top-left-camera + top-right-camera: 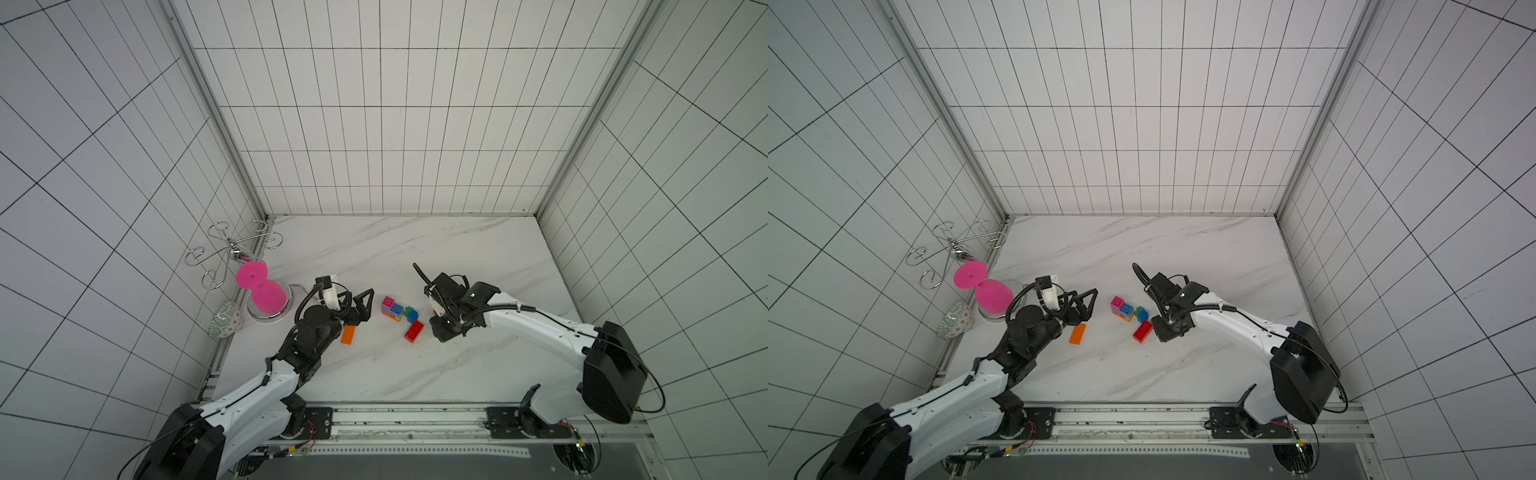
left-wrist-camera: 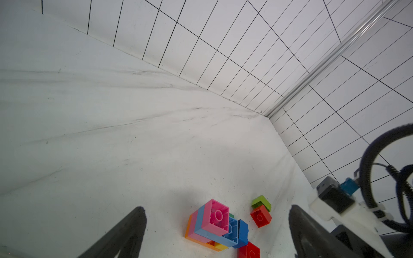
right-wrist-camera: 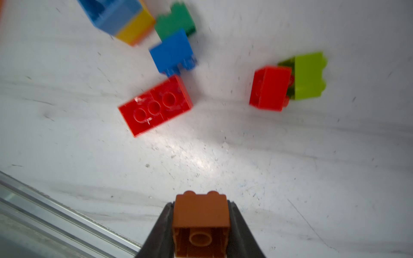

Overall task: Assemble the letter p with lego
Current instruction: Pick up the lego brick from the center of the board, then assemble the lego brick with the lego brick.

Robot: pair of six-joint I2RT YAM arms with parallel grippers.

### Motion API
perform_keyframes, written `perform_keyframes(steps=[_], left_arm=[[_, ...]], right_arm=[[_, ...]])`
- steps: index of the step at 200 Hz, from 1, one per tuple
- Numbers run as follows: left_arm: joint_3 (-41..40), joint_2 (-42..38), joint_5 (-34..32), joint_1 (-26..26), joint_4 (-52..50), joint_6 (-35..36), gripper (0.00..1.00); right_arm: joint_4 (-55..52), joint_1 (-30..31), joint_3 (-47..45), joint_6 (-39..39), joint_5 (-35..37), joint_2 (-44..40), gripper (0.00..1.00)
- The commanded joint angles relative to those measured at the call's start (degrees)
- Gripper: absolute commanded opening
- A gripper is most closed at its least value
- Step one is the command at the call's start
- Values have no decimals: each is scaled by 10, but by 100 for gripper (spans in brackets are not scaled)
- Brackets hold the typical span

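Note:
A joined stack of pink, blue, orange and yellow lego point(image 1: 392, 308) point(image 1: 1122, 308) point(image 2: 212, 223) lies mid-table, with a green brick point(image 3: 175, 20) and a blue brick point(image 3: 172, 52) beside it. Next to these lies a long red brick point(image 1: 414, 331) point(image 3: 156, 105). A small red brick point(image 3: 270, 88) touches a lime one point(image 3: 309, 76). A loose orange brick point(image 1: 348, 334) rests by my left wrist. My left gripper point(image 1: 368, 307) point(image 2: 217, 208) is open, just left of the stack. My right gripper point(image 3: 201, 205) is shut on a brown brick point(image 3: 201, 214), above bare table near the long red brick.
A pink hourglass cup point(image 1: 262, 291) stands on a glass dish at the left wall, beside a wire rack point(image 1: 232, 253) and a patterned round thing point(image 1: 226, 324). Tiled walls close in three sides. A metal rail point(image 1: 411, 419) runs along the front edge.

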Motion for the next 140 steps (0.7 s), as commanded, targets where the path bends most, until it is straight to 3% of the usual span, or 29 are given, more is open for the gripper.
perform_keyframes(steps=[1, 65, 140], left_arm=[[-13, 5, 30, 25, 19, -36, 98], [-41, -99, -34, 46, -32, -34, 98], [-45, -136, -51, 48, -48, -34, 98]], right_arm=[[-22, 5, 91, -66, -17, 42, 12], [-132, 9, 358, -156, -94, 256, 10], [-255, 22, 592, -211, -72, 427, 10]])
